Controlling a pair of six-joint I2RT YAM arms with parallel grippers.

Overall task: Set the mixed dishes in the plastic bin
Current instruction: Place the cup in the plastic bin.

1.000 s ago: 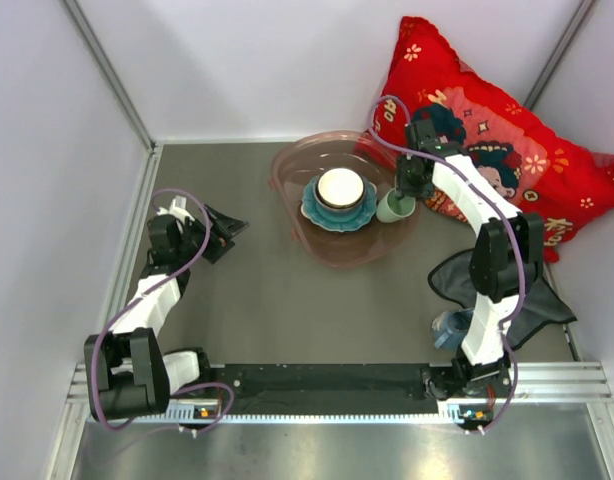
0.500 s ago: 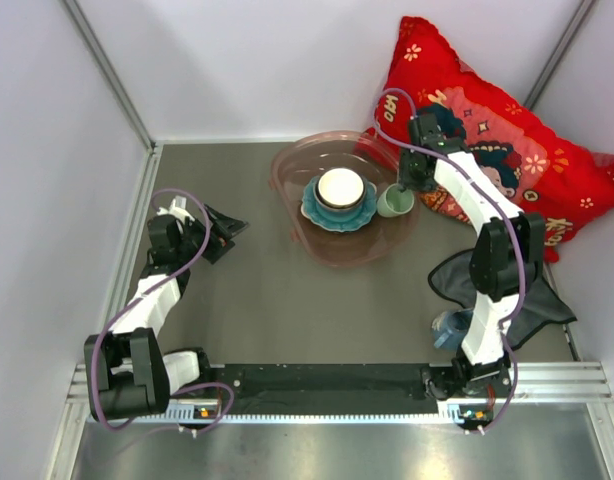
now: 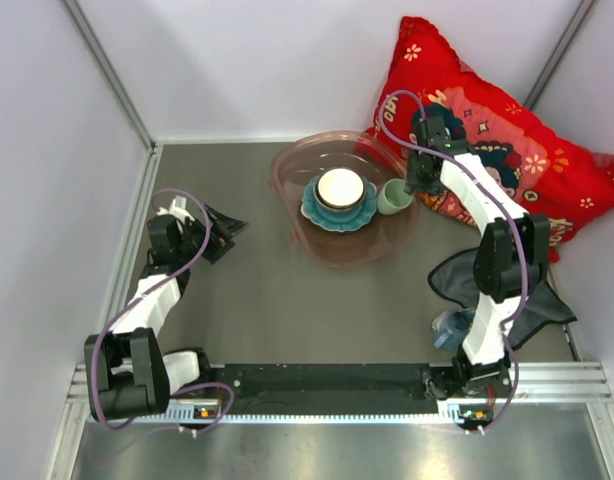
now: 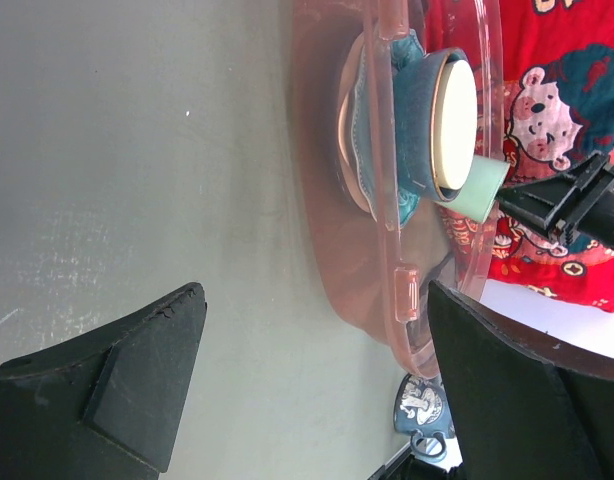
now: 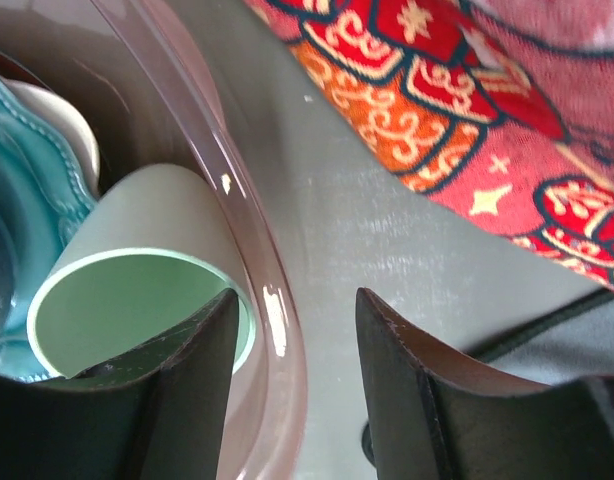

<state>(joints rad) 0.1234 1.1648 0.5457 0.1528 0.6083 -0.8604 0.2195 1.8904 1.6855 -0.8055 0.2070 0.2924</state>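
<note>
Left gripper (image 3: 222, 235): jaws spread wide, empty, above bare table at left.
Small blue mug (image 3: 447, 328): on the table by the right arm's base, at the edge of the dark grey cloth (image 3: 535, 305).
Plastic bin (image 3: 336, 252): mid-table, translucent pink.
Teal scalloped plate (image 3: 314, 212): inside bin, carrying the blue bowl (image 4: 419, 120) with the cream-white bowl (image 3: 339, 186) nested in it.
Pale green cup (image 3: 391, 197): inside bin, upright between plate and bin wall.
Right gripper (image 5: 295, 296): jaws apart, pinching nothing, straddling the bin's right rim just beside the cup.
Red pillow (image 3: 487, 120): far right corner.
</note>
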